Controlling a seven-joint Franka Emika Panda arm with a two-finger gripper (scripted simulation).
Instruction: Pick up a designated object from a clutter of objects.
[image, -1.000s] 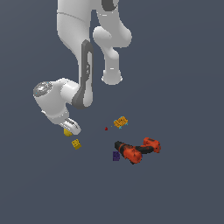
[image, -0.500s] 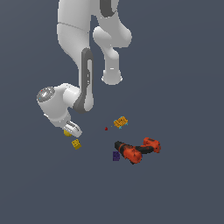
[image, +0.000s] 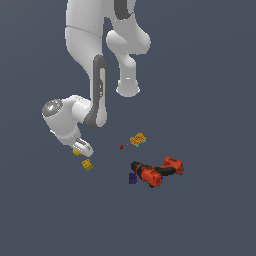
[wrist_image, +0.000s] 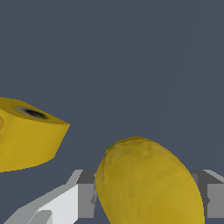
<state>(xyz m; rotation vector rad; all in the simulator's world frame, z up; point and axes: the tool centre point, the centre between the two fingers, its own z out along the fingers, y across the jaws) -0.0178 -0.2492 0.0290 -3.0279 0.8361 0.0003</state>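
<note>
The tool (image: 82, 148) is down at the worktop (image: 210, 100) on the exterior view's left, and in the wrist view the yellow lump (wrist_image: 148, 181) sits between its two fingers (wrist_image: 81, 199), which stand just beside it on either side; whether they already press it I cannot tell. The reach looks done and the grip is at best closing, so the lift is all still to come. The patterned yellow block (image: 87, 164) lies near the lump, while the drill (image: 155, 172) is well apart to the right.
</note>
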